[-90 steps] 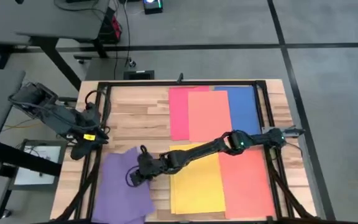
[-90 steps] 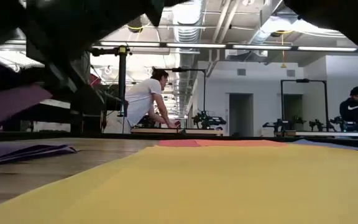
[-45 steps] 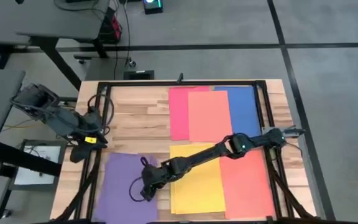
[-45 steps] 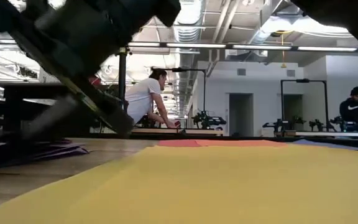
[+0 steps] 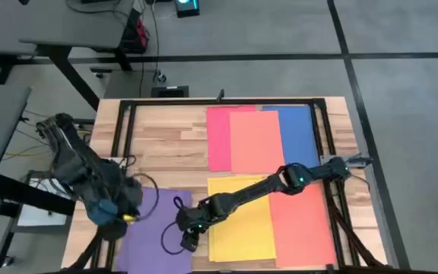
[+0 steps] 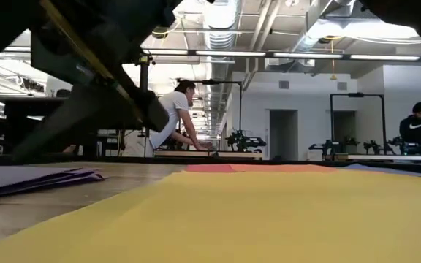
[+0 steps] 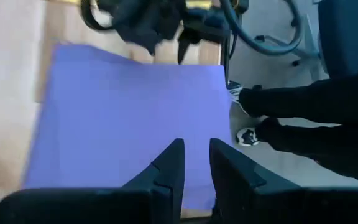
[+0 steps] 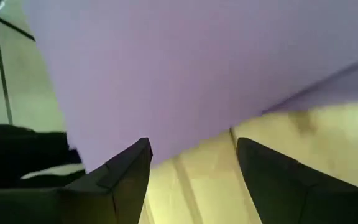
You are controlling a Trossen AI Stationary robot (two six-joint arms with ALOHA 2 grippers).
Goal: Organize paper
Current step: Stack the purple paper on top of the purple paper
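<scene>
the purple paper (image 5: 154,232) lies flat at the table's (image 5: 166,137) near left corner, beside the yellow sheet (image 5: 242,217). the right gripper (image 5: 189,242) hovers wide open and empty at its right edge; the left gripper (image 5: 116,213), nearly closed and seemingly empty, hangs over its left edge. nudge the edges square gently

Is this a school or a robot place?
Probably a robot lab. Beyond the table are more dark robot rigs on benches, people working at them, and bare pipes across the ceiling.
</scene>
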